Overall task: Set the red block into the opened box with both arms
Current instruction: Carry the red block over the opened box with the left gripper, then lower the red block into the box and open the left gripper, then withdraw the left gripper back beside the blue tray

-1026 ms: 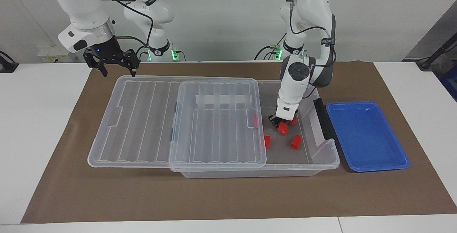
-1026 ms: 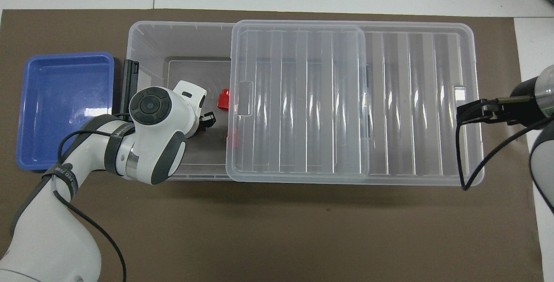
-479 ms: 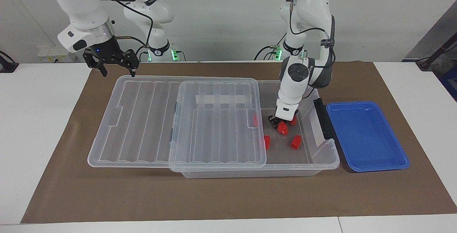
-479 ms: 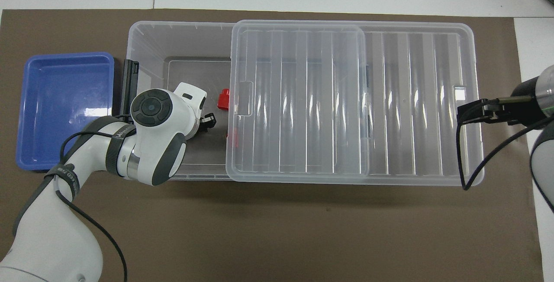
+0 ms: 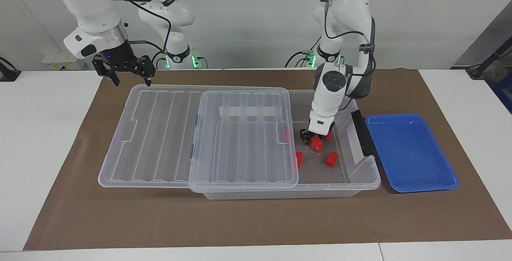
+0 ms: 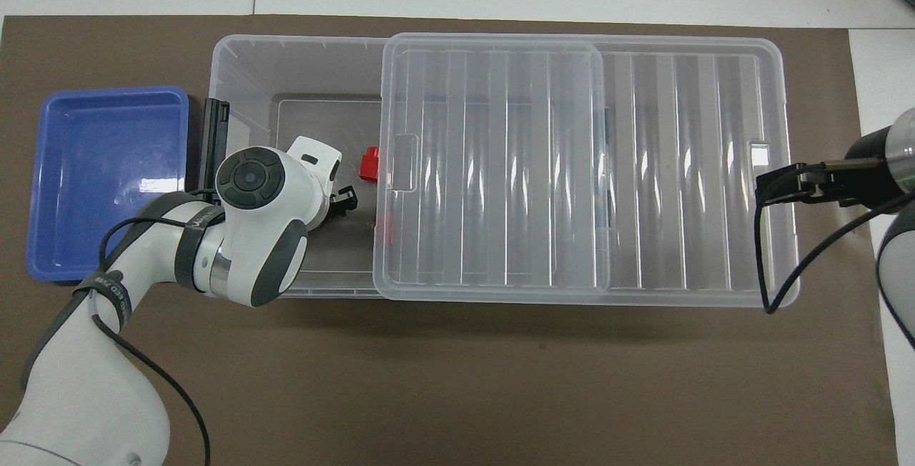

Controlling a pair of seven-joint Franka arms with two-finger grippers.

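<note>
The clear box point(image 5: 362, 181) point(image 6: 239, 66) lies on the brown mat. Its ribbed lid point(image 5: 240, 145) point(image 6: 500, 166) is slid toward the right arm's end, so the end toward the left arm stands uncovered. My left gripper point(image 5: 311, 138) point(image 6: 343, 201) reaches down into that uncovered end, open, its fingers parted just above a red block point(image 5: 317, 144) that rests on the box floor. Several more red blocks lie around it point(image 5: 331, 159) point(image 6: 369, 164), one partly under the lid's edge. My right gripper point(image 5: 130, 72) point(image 6: 775, 187) hangs open and empty over the lid's outer end.
A shallow blue tray point(image 5: 412, 153) point(image 6: 107, 180) sits on the mat beside the box's black end handle point(image 5: 362, 133), toward the left arm's end. The brown mat point(image 5: 240, 221) covers the middle of the white table.
The left gripper's fingers have spread apart from the red block, which stays on the box floor. The right gripper has not moved.
</note>
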